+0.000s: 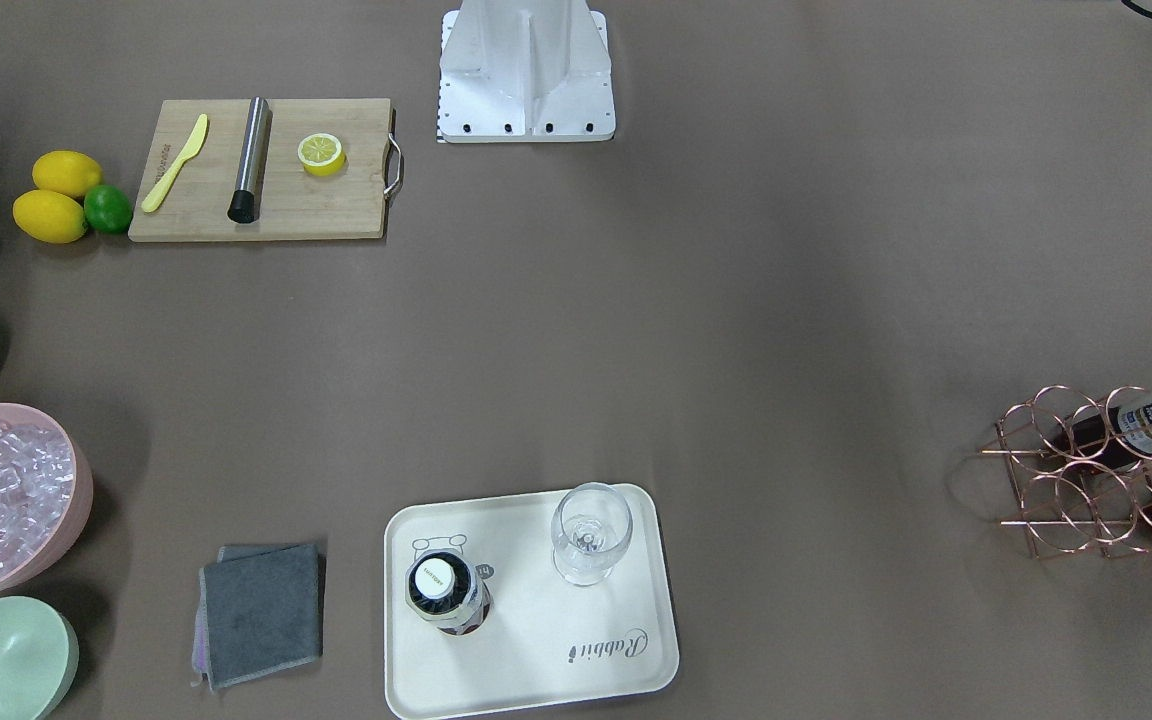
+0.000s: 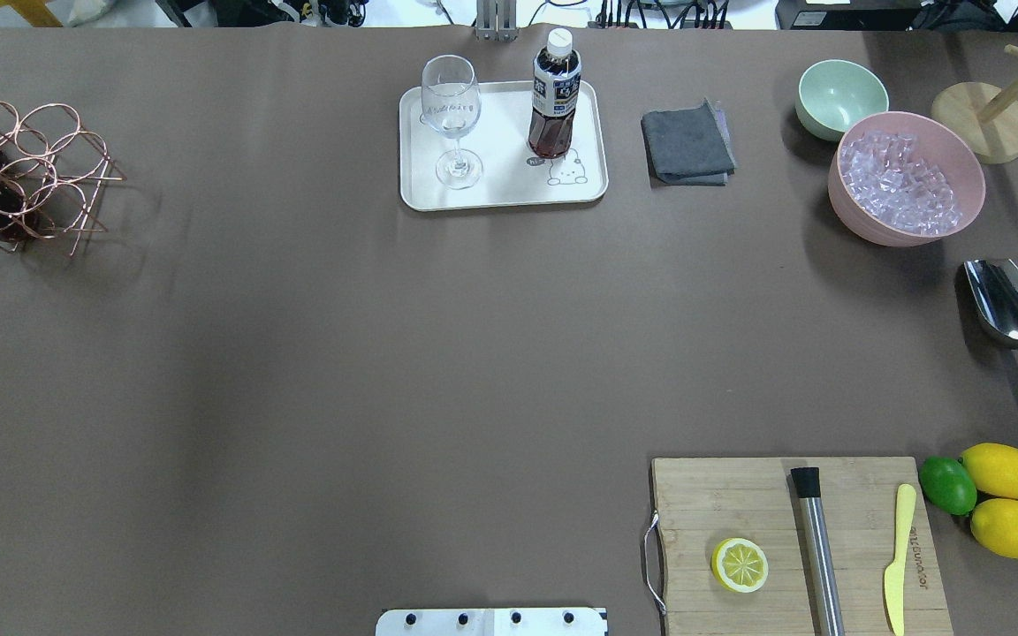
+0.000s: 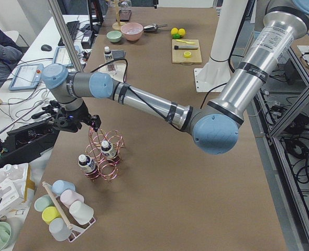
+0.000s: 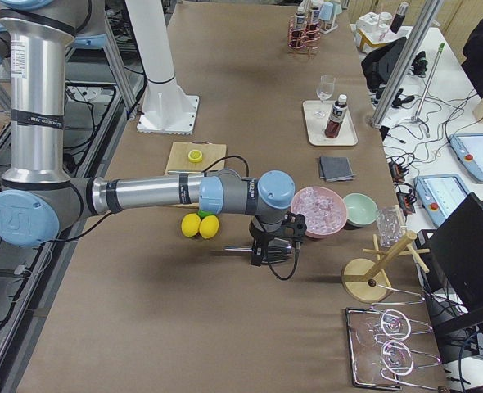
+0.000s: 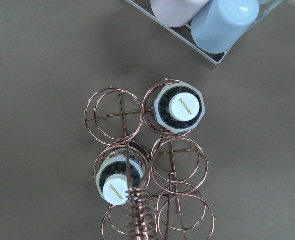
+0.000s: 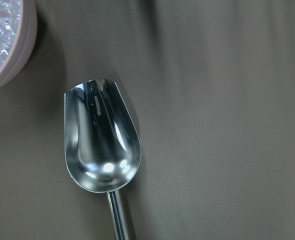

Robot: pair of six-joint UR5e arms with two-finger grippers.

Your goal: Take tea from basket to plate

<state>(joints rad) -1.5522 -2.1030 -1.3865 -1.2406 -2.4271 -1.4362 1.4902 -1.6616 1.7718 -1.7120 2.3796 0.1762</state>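
One tea bottle (image 1: 446, 590) stands upright on the cream plate (image 1: 556, 640), also in the overhead view (image 2: 555, 93) on the plate (image 2: 509, 190). Two more tea bottles (image 5: 180, 107) (image 5: 118, 177) stand in the copper wire basket (image 5: 172, 165) at the table's left end (image 2: 23, 168). My left gripper (image 3: 91, 125) hovers above the basket (image 3: 105, 157), apart from the bottles; I cannot tell whether it is open. My right gripper (image 4: 274, 250) hangs over a steel scoop (image 6: 100, 145); I cannot tell its state either.
A wine glass (image 2: 452, 115) stands on the plate beside the tea. A grey cloth (image 2: 686, 146), green bowl (image 2: 840, 97), pink ice bowl (image 2: 907, 177) and cutting board (image 2: 792, 548) lie on the right. A rack of pastel cups (image 3: 65, 209) stands near the basket.
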